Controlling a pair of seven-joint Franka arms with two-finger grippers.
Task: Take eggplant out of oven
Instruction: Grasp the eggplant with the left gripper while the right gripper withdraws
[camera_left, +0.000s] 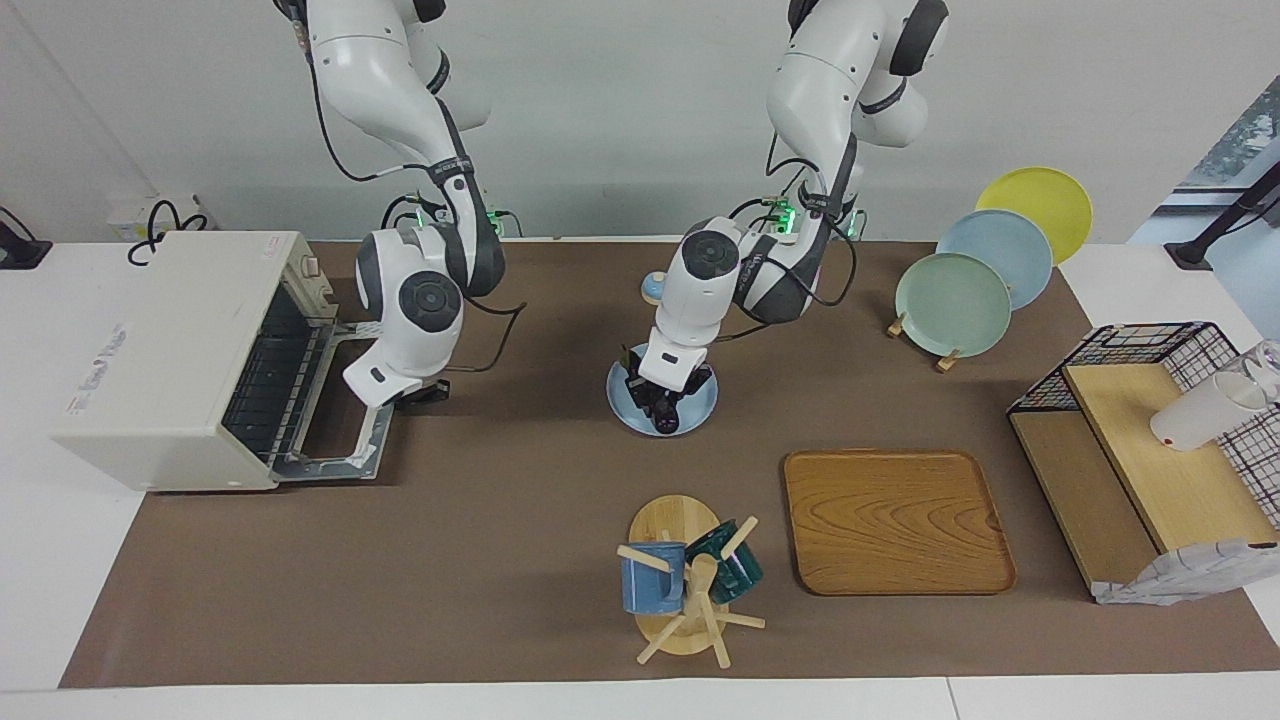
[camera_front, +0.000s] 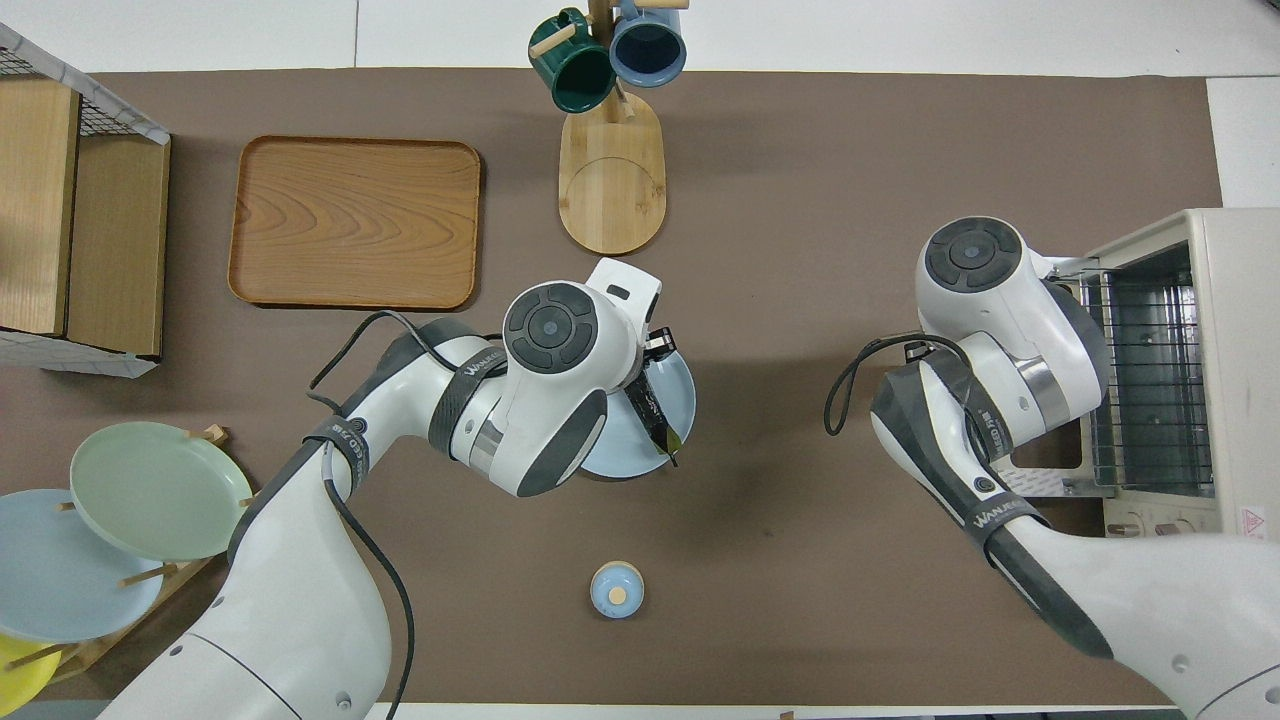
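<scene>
On the blue plate (camera_left: 700, 395) I have the left gripper (camera_left: 662, 408) clenched on the eggplant (camera_front: 656, 412), while the right gripper (camera_left: 425, 393), shut empty, pushes the oven (camera_left: 170, 360) door up.

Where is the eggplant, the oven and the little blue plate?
eggplant (camera_front: 655, 412): overhead view, middle of its dark body.
oven (camera_left: 165, 350): facing view, its off-white top panel.
blue plate (camera_front: 682, 385): overhead view, bare rim beside the eggplant.
</scene>
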